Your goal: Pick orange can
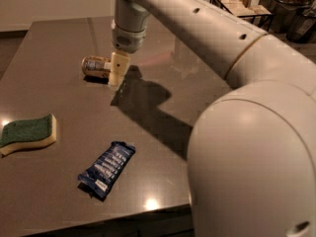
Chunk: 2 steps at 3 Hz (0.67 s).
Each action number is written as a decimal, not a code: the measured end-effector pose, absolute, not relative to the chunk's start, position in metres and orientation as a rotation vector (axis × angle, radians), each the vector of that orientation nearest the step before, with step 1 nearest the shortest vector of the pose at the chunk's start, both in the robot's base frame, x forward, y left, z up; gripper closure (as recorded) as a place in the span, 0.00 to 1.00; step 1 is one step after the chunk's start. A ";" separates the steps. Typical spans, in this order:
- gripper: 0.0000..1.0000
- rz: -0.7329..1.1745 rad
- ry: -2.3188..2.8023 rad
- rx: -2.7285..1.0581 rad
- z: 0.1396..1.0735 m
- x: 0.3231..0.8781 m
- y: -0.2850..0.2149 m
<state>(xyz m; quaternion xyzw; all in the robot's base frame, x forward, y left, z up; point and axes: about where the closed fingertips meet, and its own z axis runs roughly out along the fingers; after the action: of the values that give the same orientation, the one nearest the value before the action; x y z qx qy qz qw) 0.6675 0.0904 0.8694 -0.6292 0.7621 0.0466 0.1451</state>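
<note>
The orange can (95, 66) lies on its side on the dark table (59, 98), at the back left, with an orange-brown and white label. My gripper (117, 73) hangs from the white arm just at the can's right end and hides that end. The gripper looks down at the table beside the can. I cannot tell whether it touches the can.
A green and yellow sponge (27, 134) lies near the table's left edge. A blue snack bar (107, 168) lies near the front edge. My white arm (237, 83) fills the right side of the view. Boxes and racks (242, 1) stand on the table at the back right.
</note>
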 end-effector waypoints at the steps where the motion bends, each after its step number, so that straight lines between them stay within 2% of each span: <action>1: 0.00 0.133 2.205 -1.857 0.860 0.666 0.125; 2: 0.00 0.130 2.199 -1.902 0.856 0.667 0.155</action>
<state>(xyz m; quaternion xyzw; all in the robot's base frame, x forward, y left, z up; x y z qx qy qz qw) 0.6672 0.1554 0.8560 -0.6491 0.7506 0.0442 0.1152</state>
